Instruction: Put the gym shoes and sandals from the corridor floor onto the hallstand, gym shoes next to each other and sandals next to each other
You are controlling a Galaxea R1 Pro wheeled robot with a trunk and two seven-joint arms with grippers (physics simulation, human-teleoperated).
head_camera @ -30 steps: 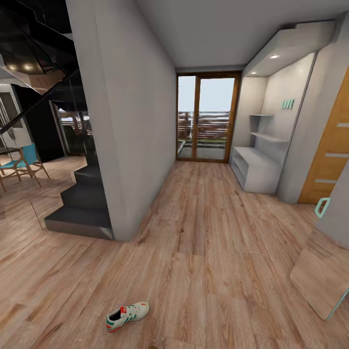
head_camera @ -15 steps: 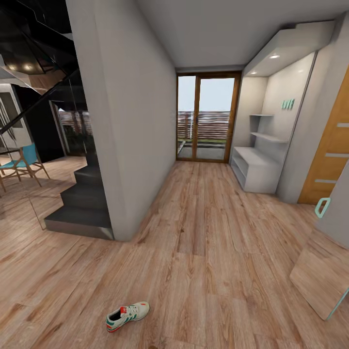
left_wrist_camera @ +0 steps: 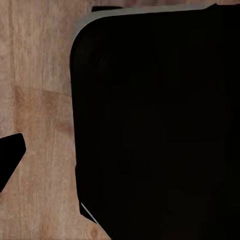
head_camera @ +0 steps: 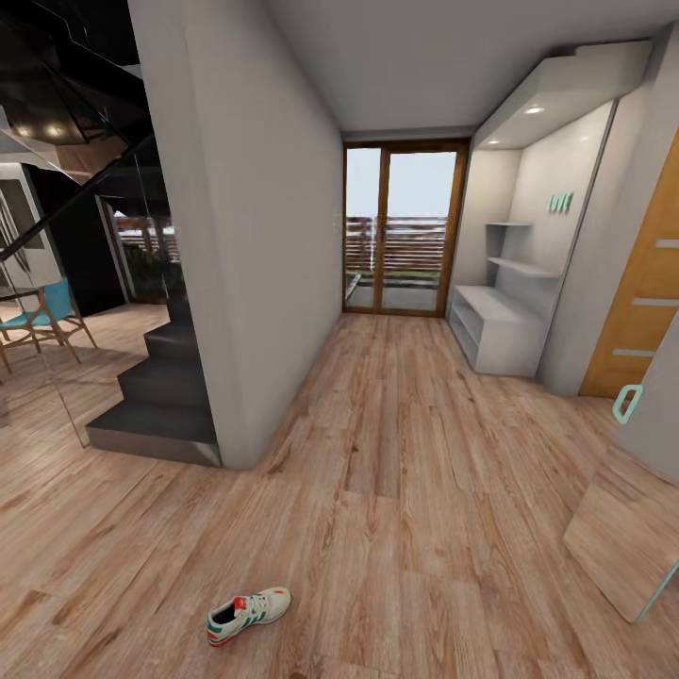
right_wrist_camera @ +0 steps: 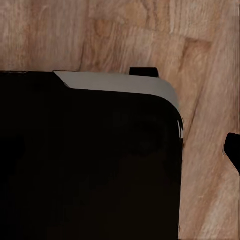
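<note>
We see one gym shoe [head_camera: 248,615] lying alone on the corridor floor [head_camera: 405,528], low and left of centre in the head view, on its sole, toe pointing right and slightly away. It is off-white with green stripes and red accents. The hallstand [head_camera: 498,332] stands well apart from it, far down the corridor on the right wall, with grey floating shelves [head_camera: 521,267] above it and its two open slots facing the corridor. A glass door [head_camera: 404,229] closes the corridor's far end; a dark staircase [head_camera: 160,396] sits behind the grey wall [head_camera: 255,226] on the left, and a wooden door [head_camera: 643,292] is at right.

Both wrist views look down on wood planks, with a large black rounded body [left_wrist_camera: 160,125] covering most of each. Fingers are not clearly visible there, so we cannot tell whether either gripper is spread or pressed together, nor how the shoe lies relative to them.
</note>
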